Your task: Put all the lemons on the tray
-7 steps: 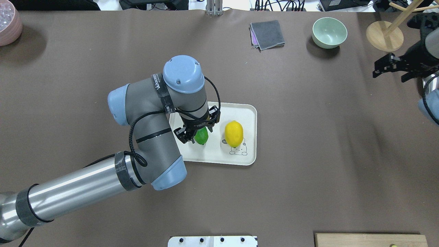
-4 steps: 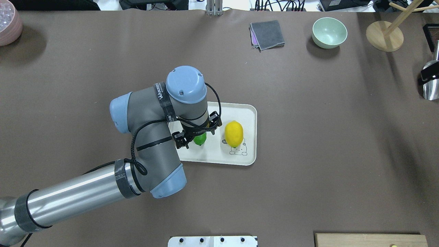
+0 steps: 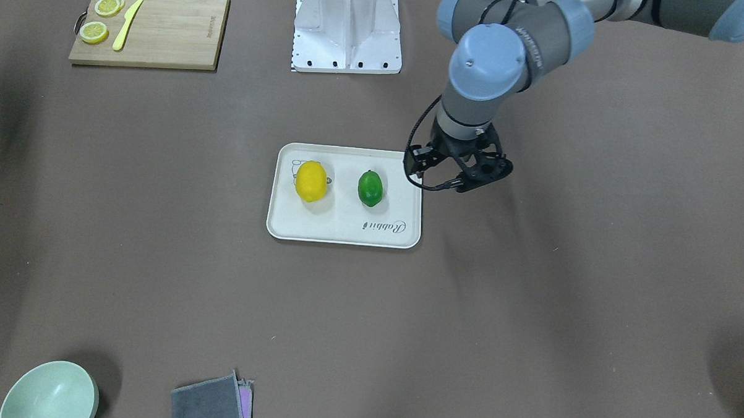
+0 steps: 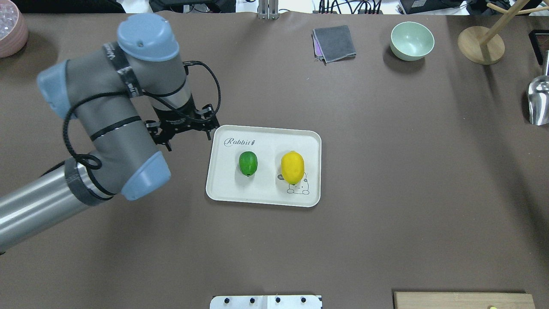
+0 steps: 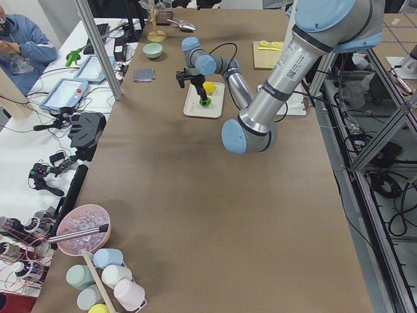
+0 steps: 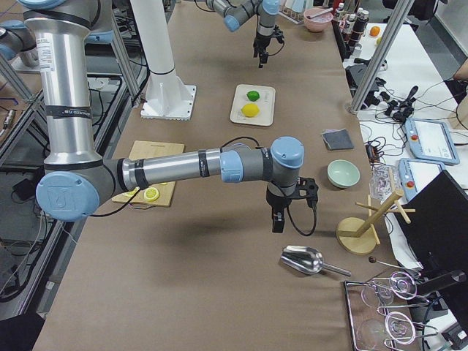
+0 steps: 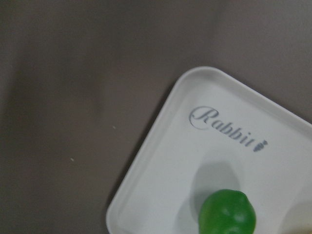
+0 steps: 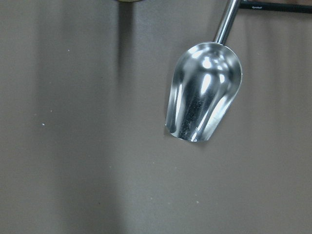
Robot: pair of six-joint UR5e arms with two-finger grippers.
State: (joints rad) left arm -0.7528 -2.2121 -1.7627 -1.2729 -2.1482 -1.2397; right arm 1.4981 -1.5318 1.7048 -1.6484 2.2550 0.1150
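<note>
The cream-white tray (image 4: 263, 195) lies mid-table, also in the front view (image 3: 343, 229) and the left wrist view (image 7: 146, 170). The green lemon (image 4: 248, 163) (image 3: 370, 188) (image 7: 227, 213) and the yellow lemon (image 4: 292, 167) (image 3: 311, 181) lie side by side on it. My left gripper (image 4: 188, 139) (image 3: 457, 175) is open and empty, raised beside the tray's corner near the "Rabbit" script. My right gripper (image 6: 281, 212) shows only in the side views, far from the tray. It is open.
A metal scoop (image 8: 204, 92) (image 4: 538, 101) lies under the right wrist. A green bowl (image 4: 411, 40), a grey cloth (image 4: 333, 43) and a wooden stand (image 4: 480, 45) sit at the far edge. A cutting board (image 3: 167, 35) holds lemon slices and a yellow knife.
My left gripper has let go of the green lemon, risen and moved left off the tray. The green lemon stays on the tray. The right gripper has left the overhead view.
</note>
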